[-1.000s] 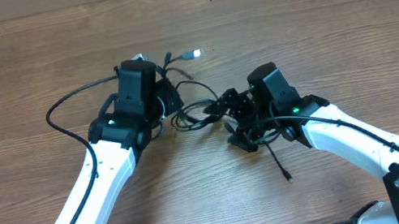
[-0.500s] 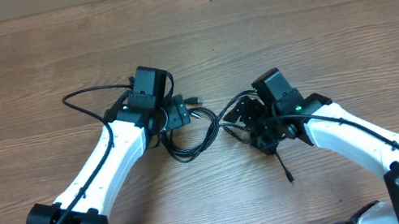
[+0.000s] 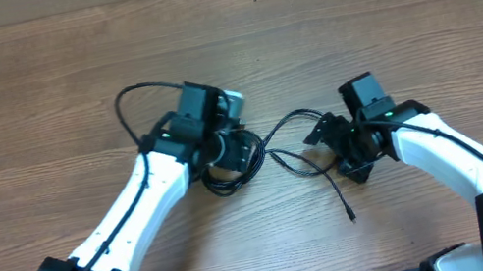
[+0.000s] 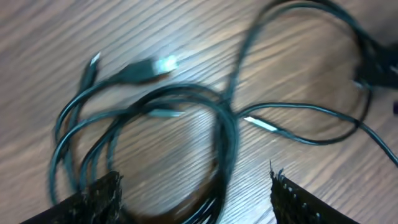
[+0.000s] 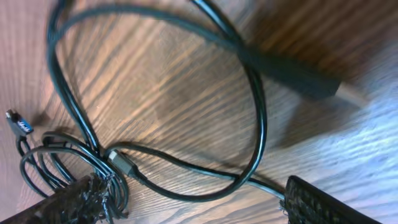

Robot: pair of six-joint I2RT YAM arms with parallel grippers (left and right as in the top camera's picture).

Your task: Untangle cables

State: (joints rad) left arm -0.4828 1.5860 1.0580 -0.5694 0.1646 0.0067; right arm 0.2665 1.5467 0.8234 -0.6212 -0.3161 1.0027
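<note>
Overhead, the cables (image 3: 229,189) lie mid-worktop (image 3: 31,73): a coil sits right under the left tool (image 3: 227,148). Strands run from it toward 3 o'clock to the right tool (image 3: 337,149), and one loose tail ends at 6 o'clock of that tool. The left arm is nearer the coil, the right nearer the loose strands. From the left wrist, that tool's fingers (image 4: 93,196) stand wide apart and clamp nothing. The coil lies between them, and the strands cross in a knot (image 4: 225,115) at 12 o'clock. From the right wrist, its fingers (image 5: 329,202) are likewise apart and empty, straddling one large loop (image 5: 260,118). A plug (image 5: 298,79) lies at 2 o'clock and the tangle (image 5: 93,168) at 8. The next pull probably runs along the 9-to-3 line. No container is in view.
</note>
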